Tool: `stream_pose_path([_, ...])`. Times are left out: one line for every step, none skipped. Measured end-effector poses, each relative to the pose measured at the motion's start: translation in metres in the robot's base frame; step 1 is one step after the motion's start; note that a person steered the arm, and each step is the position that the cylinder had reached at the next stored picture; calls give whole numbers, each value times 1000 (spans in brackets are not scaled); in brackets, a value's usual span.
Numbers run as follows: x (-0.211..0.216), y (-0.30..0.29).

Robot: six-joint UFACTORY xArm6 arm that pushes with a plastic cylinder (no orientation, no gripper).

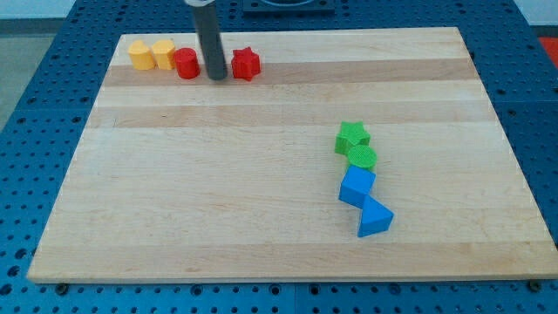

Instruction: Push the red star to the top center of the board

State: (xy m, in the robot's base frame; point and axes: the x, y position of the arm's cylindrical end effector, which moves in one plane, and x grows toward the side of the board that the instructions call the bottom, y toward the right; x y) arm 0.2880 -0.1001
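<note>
Nearest, at lower right: blue triangle (375,218), blue cube (357,187), green cylinder (363,158), green star (352,136), chained. Along top edge, left to right: two yellow blocks (150,54), red cylinder (187,64), my tip (216,77) just left of red star (247,64), small, five-pointed. Bare board (174,201) rightward. No fingers, only a rod.

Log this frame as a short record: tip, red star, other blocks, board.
tip: my tip sits between the red star and the red cylinder
red star: red star, near the view's top, left of centre
neighbours: red cylinder, two yellow blocks at top left
lower right cluster: green star, green cylinder, two blue blocks
board: wooden board
</note>
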Motion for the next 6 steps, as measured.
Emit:
stream_pose_path([-26,39])
stream_pose_path([-30,41])
stream_pose_path([-24,29])
stream_pose_path([-2,19])
stream_pose_path([-6,53])
stream_pose_path([-29,99])
